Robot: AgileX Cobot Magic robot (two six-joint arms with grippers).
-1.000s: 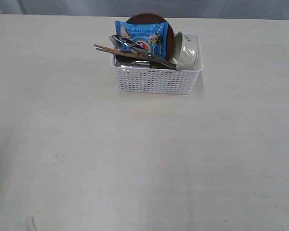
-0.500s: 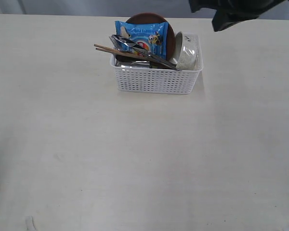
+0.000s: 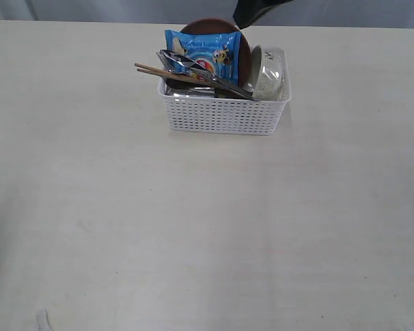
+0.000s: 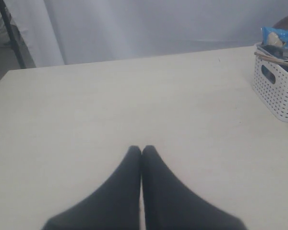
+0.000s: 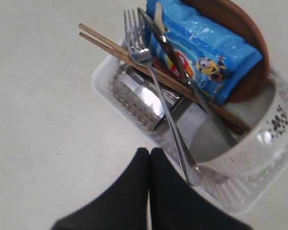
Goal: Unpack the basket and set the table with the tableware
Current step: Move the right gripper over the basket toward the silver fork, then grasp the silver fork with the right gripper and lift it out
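Observation:
The white basket stands at the back middle of the table. Packed in it are a brown plate, an off-white bowl on its side, a steel cup, a fork, a knife and wooden chopsticks. My right gripper is shut and empty, hovering well above the basket. In the exterior view only a dark part of the right arm shows behind the basket. My left gripper is shut and empty, well above bare table, well away from the basket.
A blue snack packet leans on the brown plate inside the basket, with the cutlery lying across it. Grey curtain hangs behind the table's far edge.
The right arm came into the exterior view at the top right and has swung left, to just behind the basket. Nothing in the basket has moved.

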